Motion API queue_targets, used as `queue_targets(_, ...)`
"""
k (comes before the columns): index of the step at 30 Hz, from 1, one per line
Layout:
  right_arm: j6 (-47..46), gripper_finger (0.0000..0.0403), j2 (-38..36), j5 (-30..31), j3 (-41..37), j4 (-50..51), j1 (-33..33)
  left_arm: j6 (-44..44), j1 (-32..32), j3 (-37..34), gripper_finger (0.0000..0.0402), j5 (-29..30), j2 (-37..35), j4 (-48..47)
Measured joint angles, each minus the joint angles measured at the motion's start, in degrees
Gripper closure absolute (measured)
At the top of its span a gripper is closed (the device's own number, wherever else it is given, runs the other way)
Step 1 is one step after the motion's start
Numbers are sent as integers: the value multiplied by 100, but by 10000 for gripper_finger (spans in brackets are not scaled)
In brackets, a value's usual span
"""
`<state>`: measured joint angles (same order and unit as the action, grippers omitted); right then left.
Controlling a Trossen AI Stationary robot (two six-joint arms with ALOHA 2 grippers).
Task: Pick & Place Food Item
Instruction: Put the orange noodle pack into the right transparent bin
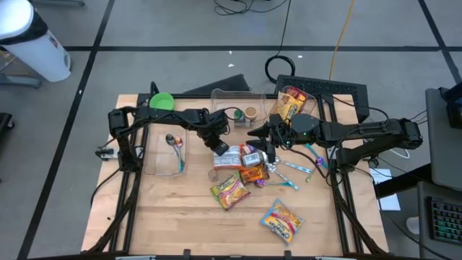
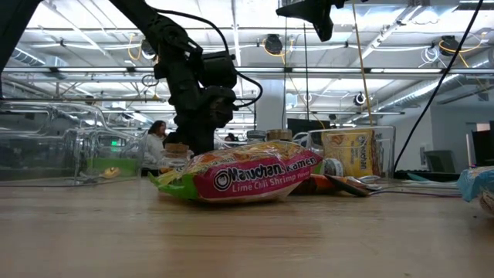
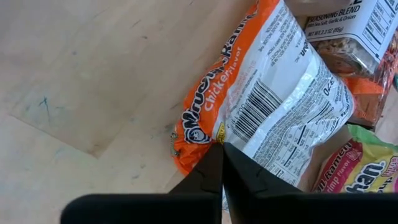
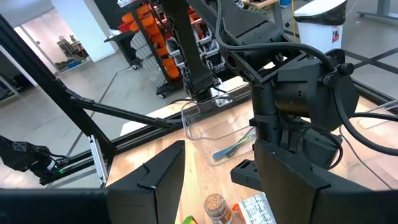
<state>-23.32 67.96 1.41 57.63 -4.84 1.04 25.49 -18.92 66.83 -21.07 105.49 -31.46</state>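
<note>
An orange and white chicken ramen packet (image 3: 267, 106) lies flat on the wooden table amid a heap of food items (image 1: 242, 170), printed back up. My left gripper (image 3: 221, 163) comes down onto its far corner, shut, at the heap's far left (image 1: 220, 148). Beside it lies a pink and green lime chili shrimp ramen packet (image 2: 239, 177). My right gripper (image 1: 253, 132) hovers level above the heap's far side, open and holding nothing (image 4: 217, 180). My left gripper pinches the orange end seam of the chicken ramen packet (image 3: 214, 138), near one corner, between its two fingertips. The fingers slant steeply down from the table's far left. The packet lies flat on the table, partly over its neighbours.
A clear tub (image 1: 164, 152) with a spoon stands left of the heap, with a green bowl (image 1: 162, 101) behind it. Another clear tub (image 1: 234, 101) and a yellow packet (image 1: 289, 105) are at the far edge. A loose packet (image 1: 281, 220) lies near the front right.
</note>
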Motion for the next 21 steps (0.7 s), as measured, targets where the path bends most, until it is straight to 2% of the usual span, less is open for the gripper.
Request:
queue_targets(10, 1, 218, 0, 0, 0, -4, 0, -334, 4, 101, 399, 221, -405, -529)
queue_targets(17, -10, 218, 0, 4, 0, -51, 1, -430, 4, 120, 400, 370, -1324, -710)
queue_targets(21, -432, 218, 0, 143, 0, -60, 99, -331, 37, 122, 400, 445, -1867, -727)
